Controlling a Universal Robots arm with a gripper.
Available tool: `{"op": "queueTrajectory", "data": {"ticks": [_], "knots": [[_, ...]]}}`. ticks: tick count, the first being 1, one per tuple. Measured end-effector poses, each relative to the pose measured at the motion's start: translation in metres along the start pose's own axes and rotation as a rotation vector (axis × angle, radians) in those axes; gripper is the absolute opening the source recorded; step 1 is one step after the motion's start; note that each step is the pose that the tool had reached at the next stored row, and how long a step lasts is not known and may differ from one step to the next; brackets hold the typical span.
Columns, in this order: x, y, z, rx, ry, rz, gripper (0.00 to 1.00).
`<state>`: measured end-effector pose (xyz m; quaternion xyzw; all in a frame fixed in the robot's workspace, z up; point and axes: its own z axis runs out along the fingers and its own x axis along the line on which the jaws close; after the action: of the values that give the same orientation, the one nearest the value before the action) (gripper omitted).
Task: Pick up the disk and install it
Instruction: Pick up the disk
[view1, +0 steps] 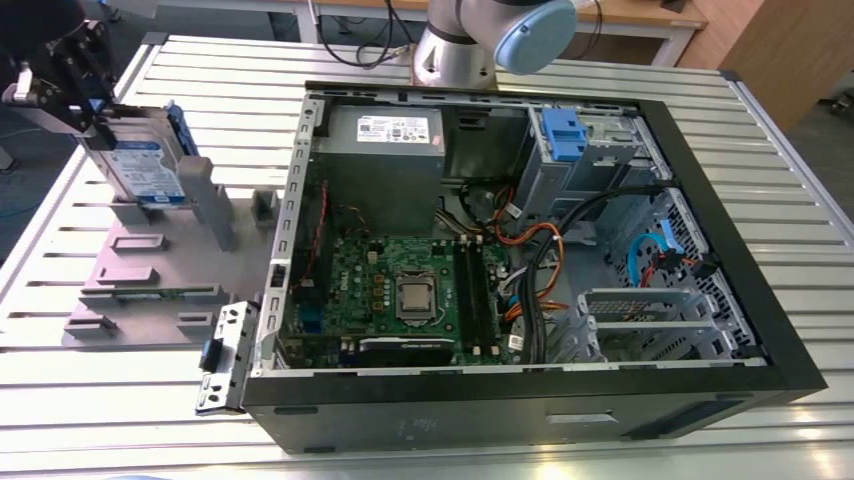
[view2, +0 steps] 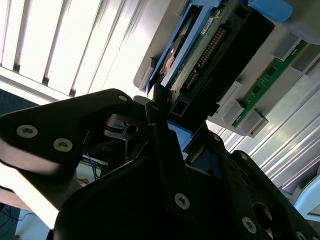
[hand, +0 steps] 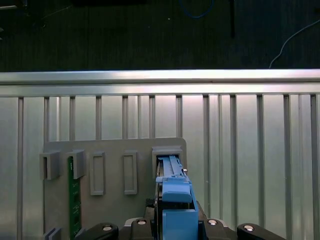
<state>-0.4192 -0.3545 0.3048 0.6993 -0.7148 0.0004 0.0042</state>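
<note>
Upper left, our claw (view1: 96, 122) clamps the disk (view1: 142, 168) upright at grey holder (view1: 140, 290) slot; we reckon tilted pull cd snag it.

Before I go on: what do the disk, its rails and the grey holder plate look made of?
The disk: seemingly a silver metal casing with a dull sheen, carrying a glossy blue-and-white label. Its rails: likely plastic, uniform matte blue. The holder plate: probably plastic, flat matte grey; painted metal is possible.
</note>
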Motion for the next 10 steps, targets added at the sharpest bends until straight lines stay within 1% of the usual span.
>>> {"op": "queueTrajectory", "data": {"ticks": [10], "knots": [[0.0000, 0.0000, -0.0024, 0.0001, 0.0000, 0.000, 0.37]]}}
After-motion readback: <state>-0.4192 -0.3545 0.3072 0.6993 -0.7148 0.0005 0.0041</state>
